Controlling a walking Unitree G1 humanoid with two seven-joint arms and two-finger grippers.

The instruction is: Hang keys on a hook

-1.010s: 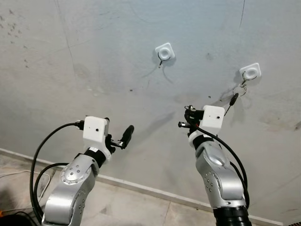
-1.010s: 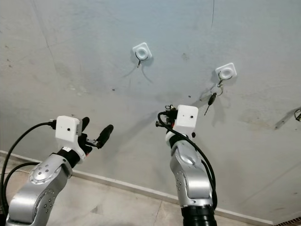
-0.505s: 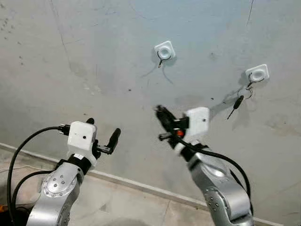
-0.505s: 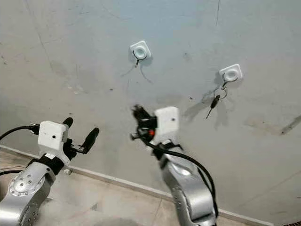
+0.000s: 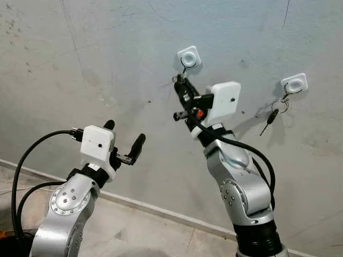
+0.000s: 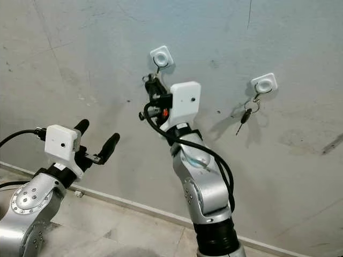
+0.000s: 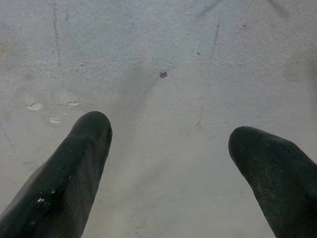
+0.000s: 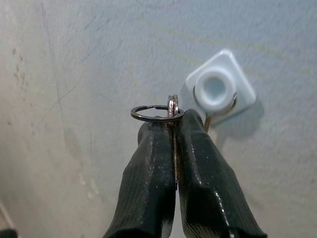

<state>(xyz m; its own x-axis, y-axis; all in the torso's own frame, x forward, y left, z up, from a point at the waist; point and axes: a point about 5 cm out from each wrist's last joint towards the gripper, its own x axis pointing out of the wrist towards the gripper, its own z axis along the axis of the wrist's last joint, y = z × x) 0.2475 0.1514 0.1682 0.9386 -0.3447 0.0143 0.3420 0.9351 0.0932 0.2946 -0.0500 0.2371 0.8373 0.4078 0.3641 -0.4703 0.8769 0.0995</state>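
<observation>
Right hand (image 8: 171, 121) has swung up from mid-wall to just below the left-side wall hook (image 8: 220, 88), clenched on a key ring (image 8: 156, 114) with the ring poking past its fingertips, close to the hook's wire but not yet on it. Another set of keys (image 5: 272, 114) already hangs from the right-side hook (image 5: 294, 83). Left hand (image 5: 124, 144) hovers released, facing bare wall (image 5: 80, 53). Ring likely goes on next
</observation>
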